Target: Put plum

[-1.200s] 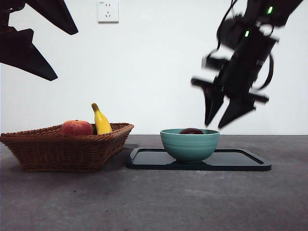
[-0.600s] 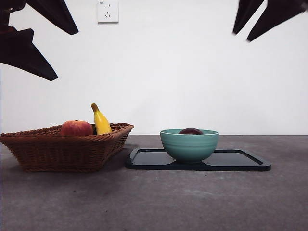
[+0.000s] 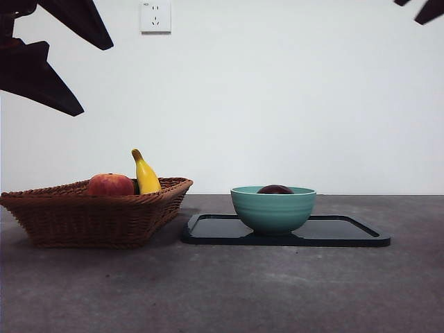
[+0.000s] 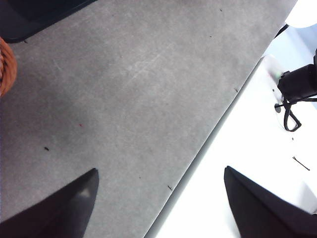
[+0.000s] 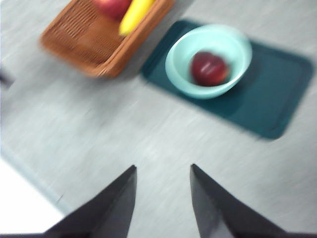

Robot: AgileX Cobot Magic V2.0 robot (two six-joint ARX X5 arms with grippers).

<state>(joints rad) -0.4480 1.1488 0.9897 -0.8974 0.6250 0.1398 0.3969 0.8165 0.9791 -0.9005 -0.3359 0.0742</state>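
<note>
Sitting in the teal bowl (image 3: 272, 209) on the tray (image 3: 347, 232): plum (image 5: 209, 68) (right gripper (image 5: 162, 199) high above, jaws apart, empty).

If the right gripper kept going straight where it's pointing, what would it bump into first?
Probably just the bare grey table. In its wrist view the right gripper is open and high up, aimed at empty tabletop short of the teal bowl holding the plum. The picture is blurry, so depth is uncertain.

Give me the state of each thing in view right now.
Plum: in the bowl, released.
Bowl: upright on the tray.
Tray: flat on the table.
Basket: holds an apple and a banana.
Left gripper: open, empty.
Right gripper: open, empty, high above the table.
</note>
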